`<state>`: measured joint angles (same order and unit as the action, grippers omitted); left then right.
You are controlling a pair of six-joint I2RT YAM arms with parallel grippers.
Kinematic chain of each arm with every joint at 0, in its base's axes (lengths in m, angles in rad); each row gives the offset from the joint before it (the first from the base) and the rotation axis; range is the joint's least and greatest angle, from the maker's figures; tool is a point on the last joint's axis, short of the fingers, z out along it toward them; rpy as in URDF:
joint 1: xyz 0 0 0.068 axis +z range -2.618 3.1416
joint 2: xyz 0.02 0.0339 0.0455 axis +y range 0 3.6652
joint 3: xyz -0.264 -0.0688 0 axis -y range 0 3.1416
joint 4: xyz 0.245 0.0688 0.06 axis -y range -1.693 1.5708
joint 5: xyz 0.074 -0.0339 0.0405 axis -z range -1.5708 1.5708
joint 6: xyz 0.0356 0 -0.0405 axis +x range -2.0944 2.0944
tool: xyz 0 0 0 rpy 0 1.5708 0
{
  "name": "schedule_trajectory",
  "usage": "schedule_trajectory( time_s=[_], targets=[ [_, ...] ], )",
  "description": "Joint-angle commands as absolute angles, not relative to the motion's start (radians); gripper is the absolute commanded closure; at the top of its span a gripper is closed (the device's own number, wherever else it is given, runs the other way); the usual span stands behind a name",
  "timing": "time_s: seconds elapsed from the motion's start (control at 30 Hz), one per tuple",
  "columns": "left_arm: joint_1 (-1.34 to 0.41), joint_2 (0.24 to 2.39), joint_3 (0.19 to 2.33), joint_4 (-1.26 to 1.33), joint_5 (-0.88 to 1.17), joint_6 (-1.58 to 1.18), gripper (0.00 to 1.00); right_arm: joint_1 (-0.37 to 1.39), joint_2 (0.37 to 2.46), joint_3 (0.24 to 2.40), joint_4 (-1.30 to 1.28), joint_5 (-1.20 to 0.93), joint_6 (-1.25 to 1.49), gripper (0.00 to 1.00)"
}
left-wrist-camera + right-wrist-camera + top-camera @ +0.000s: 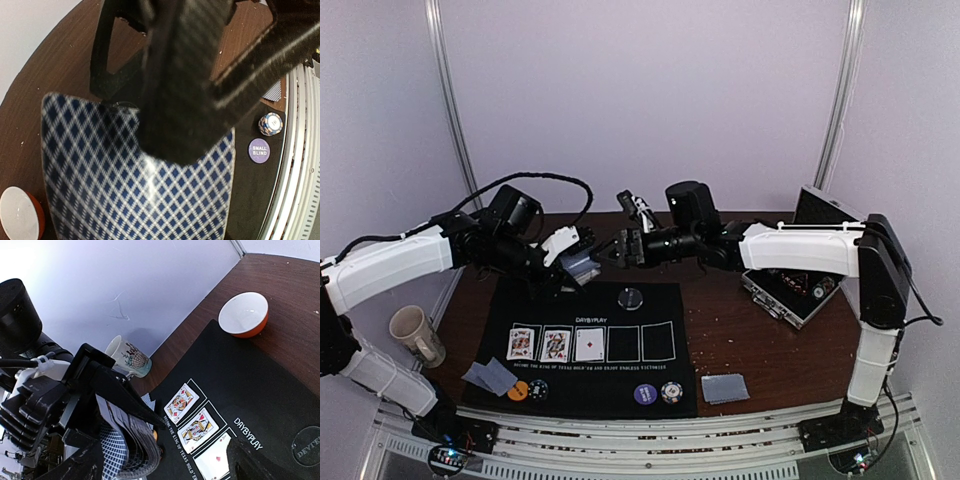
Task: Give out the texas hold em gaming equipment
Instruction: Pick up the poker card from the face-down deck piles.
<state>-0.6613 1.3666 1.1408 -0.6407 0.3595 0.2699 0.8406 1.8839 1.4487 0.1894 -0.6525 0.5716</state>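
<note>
Left gripper (577, 263) is clamped on the deck (115, 185) above the far left edge of the mat (525, 300). Right gripper (621, 231) hangs just beside the deck, jaws apart and empty. It may pinch two cards or pull the deck loose, and cards scatter on the mat.

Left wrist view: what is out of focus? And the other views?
Left wrist: the jaws near the lens are blurred, the deck is soft, the purple chip reads clearly. Right wrist: the wall is overexposed. Top external: dim, soft.
</note>
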Motion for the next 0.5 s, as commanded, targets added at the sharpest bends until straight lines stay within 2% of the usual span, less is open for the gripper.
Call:
schedule_trajectory(
  time_s=[0.0,0.2,0.37,0.47],
  targets=[
    [-0.664,1.341,1.163,-0.623,0.37,0.288,0.61,0.859,1.925,1.511,0.217,-0.683,0.602,0.13],
    [-0.666,1.344,1.164,-0.622,0.337,0.288,0.65,0.868,1.977,1.572,0.109,-0.633,0.569,0.17],
    [-0.666,1.341,1.161,-0.619,0.304,0.287,0.67,0.865,1.946,1.561,0.038,-0.565,0.516,0.27],
    [-0.666,1.341,1.158,-0.614,0.302,0.287,0.67,0.862,1.929,1.557,0.008,-0.55,0.499,0.37]
  ],
)
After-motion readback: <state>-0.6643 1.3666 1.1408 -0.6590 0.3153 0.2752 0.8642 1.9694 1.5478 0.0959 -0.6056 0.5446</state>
